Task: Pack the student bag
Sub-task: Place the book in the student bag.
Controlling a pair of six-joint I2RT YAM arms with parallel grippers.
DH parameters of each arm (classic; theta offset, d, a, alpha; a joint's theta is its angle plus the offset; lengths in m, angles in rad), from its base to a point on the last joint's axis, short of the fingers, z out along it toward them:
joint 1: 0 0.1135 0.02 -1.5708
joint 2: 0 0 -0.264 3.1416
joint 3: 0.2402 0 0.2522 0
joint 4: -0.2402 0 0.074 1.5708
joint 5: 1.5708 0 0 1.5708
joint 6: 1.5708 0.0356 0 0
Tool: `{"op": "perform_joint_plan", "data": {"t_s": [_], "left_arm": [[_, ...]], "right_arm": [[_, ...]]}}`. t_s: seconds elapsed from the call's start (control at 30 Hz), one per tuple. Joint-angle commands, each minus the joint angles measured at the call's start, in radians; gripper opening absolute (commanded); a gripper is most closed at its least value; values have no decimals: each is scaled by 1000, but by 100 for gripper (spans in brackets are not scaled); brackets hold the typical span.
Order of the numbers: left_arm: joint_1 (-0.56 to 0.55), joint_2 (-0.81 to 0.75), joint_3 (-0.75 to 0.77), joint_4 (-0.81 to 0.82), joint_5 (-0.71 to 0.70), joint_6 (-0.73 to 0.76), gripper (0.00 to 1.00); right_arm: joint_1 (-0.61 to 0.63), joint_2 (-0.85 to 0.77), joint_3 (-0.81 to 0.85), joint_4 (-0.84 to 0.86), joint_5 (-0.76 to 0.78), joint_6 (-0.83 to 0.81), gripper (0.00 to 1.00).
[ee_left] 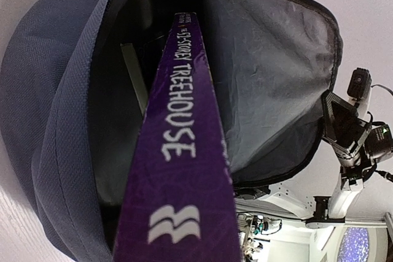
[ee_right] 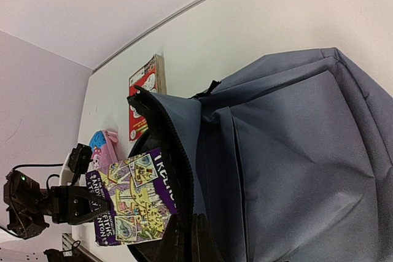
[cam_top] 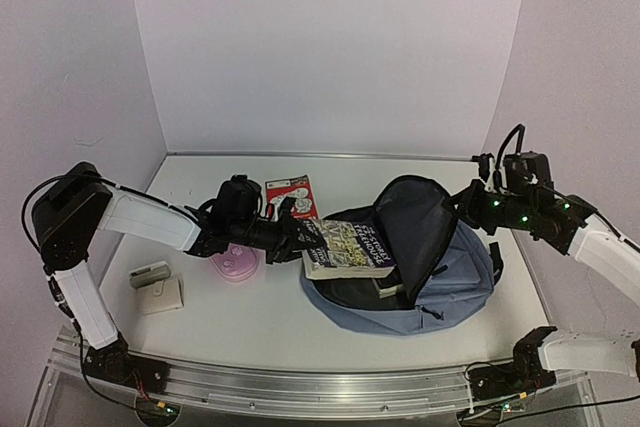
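The slate-blue student bag [cam_top: 455, 292] lies on the table at centre right, its mouth facing left. Its flap [cam_top: 415, 217] is raised, and my right gripper [cam_top: 458, 203] is shut on the flap's zipper edge [ee_right: 186, 219]. My left gripper [cam_top: 296, 235] is shut on a purple Treehouse book [cam_top: 345, 247] whose far end reaches into the bag's mouth. In the left wrist view the book's spine [ee_left: 178, 170] points into the dark interior [ee_left: 116, 133], and my own fingers are hidden behind it. A pale edge of something [ee_left: 132, 72] shows inside the bag.
A red book [cam_top: 290, 195] lies flat behind the left gripper. The pink cartoon pencil case [cam_top: 236, 263] sits under the left forearm. Two small pale items [cam_top: 150, 274] [cam_top: 161, 296] lie at the near left. Walls close the table at the back and sides.
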Motion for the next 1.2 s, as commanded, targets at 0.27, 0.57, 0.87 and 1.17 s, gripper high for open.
{"op": "perform_joint_plan", "data": {"t_s": [0.27,0.57,0.87,1.17], "left_arm": [[-13,58,101,-37,-27,44,0],[-67,197,249,-11,-11,45,0],[-153,321,397,-90,-115,99,0],[-178,324,469,-304,-222,213,38]], "right_arm": [[0,-25,71,71,-31,4,0],[0,-4,46,113,-62,14,0],[0,13,11,153,-67,25,0],[0,12,-1,154,-63,17,0]]}}
